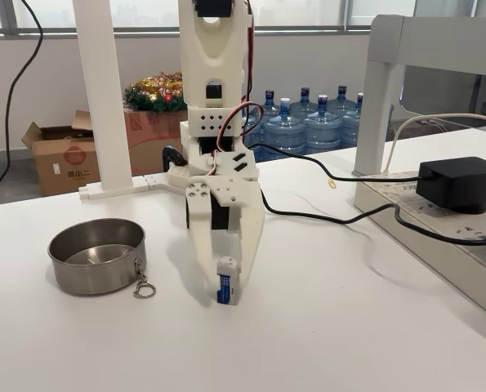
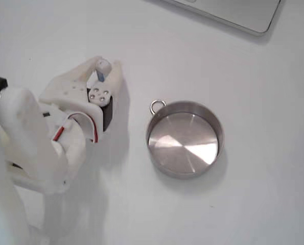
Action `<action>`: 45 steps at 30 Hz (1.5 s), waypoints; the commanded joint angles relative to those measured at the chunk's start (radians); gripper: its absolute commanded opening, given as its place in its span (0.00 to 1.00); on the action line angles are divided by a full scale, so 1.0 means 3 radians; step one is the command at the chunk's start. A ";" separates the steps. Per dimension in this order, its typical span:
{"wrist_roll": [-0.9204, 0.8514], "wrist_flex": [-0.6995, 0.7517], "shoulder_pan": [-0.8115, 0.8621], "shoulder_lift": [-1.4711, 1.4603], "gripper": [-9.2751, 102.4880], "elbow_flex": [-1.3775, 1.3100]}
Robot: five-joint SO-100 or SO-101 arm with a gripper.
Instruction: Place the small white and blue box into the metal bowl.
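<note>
The small white and blue box (image 1: 227, 283) stands upright at table level, slightly left of centre in a fixed view. My white gripper (image 1: 226, 296) points forward and slightly down, and its two fingers converge on the box from both sides. From above, the box (image 2: 103, 68) shows as a small white-blue top between the fingertips (image 2: 116, 72). The metal bowl (image 1: 95, 276) sits empty to the left in that fixed view, about a hand's width from the gripper, its clip ring (image 1: 144, 287) lying on the table. Seen from above, the bowl (image 2: 185, 139) lies right of the gripper (image 2: 104, 70).
A black power adapter (image 1: 459, 181) and a white power strip (image 1: 439, 237) lie at the right, with black cables (image 1: 324, 216) trailing behind the arm. White frame posts (image 1: 104, 98) stand at the back. A flat grey device (image 2: 233, 13) lies at the top edge from above.
</note>
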 commanded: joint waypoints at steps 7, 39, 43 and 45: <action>0.0015 -0.0066 0.0010 -0.0031 0.12 0.0005; 0.0312 -0.0026 0.1258 0.2096 0.05 0.1191; 0.0312 -0.0061 0.1652 0.2158 0.05 0.1304; 0.0312 -0.0061 0.1820 0.2158 0.05 0.1319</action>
